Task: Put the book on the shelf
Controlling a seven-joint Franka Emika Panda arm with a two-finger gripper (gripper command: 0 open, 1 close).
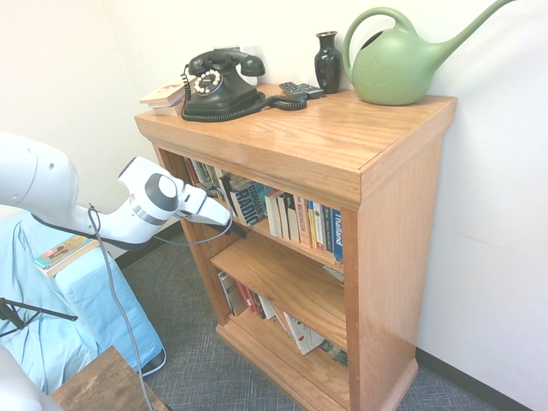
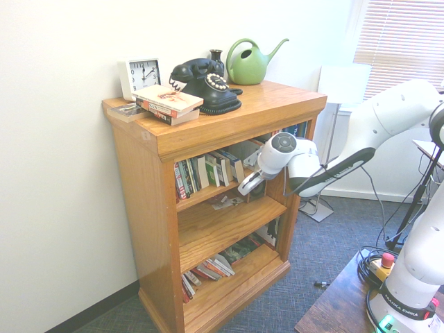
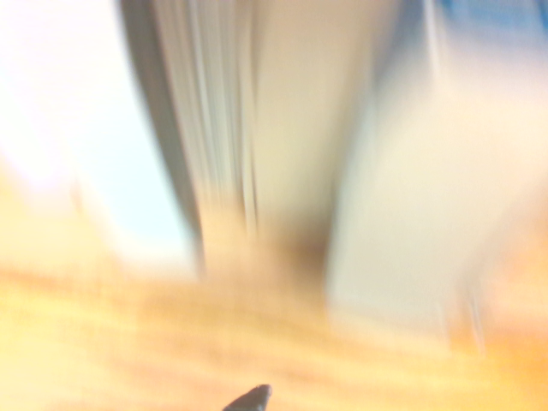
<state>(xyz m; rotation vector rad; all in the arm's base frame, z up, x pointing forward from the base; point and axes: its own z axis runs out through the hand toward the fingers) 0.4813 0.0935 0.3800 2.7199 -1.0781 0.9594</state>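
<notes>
The book (image 1: 250, 204), blue-teal with white letters ending in "RADIO", stands leaning at the left end of a row of upright paperbacks on the shelf (image 1: 300, 251), the upper board of the bookcase. A blue "Thailand" spine (image 1: 337, 235) closes the row on the right. My gripper (image 1: 228, 219) reaches in from the left and sits right at the book's outer side. In the second exterior view, the gripper (image 2: 244, 187) hangs just above the shelf (image 2: 201, 198) in front of the row. Blurred cream page edges (image 3: 248, 128) fill the wrist view.
On the bookcase top stand a black telephone (image 1: 218, 86), a dark vase (image 1: 327, 60), a green watering can (image 1: 398, 60), a clock (image 2: 142, 75) and a small stack of books (image 2: 168, 104). The lower boards (image 1: 282, 282) hold more books. A blue-covered seat (image 1: 60, 325) is at the left.
</notes>
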